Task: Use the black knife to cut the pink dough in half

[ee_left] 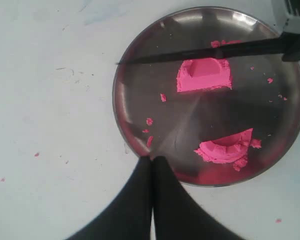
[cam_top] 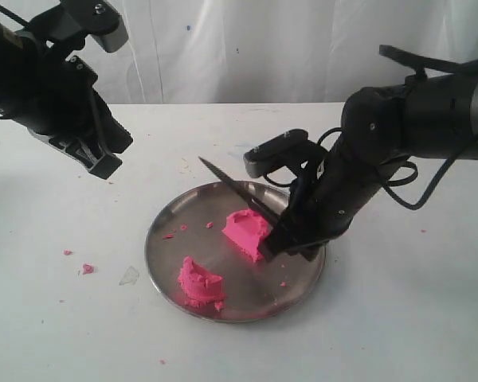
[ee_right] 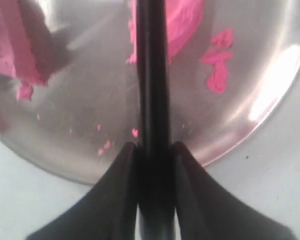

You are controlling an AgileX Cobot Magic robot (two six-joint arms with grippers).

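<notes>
Two dough halves, one knife

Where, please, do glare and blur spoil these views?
Right wrist view: the black knife and pink dough are blurred, and glare whitens the steel plate near its rim. Left wrist view: sharp, with a pale streak reflected on the plate. Exterior view: even light, faint shadows.

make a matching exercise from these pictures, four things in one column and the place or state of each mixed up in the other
1 black knife
2 left gripper
3 pink dough
4 steel plate

a shut, holding nothing
b in two pieces, apart on the plate
c clamped in the right gripper, blade over the plate
d lying on the white table

Pairs: 1-c, 2-a, 3-b, 4-d
</notes>
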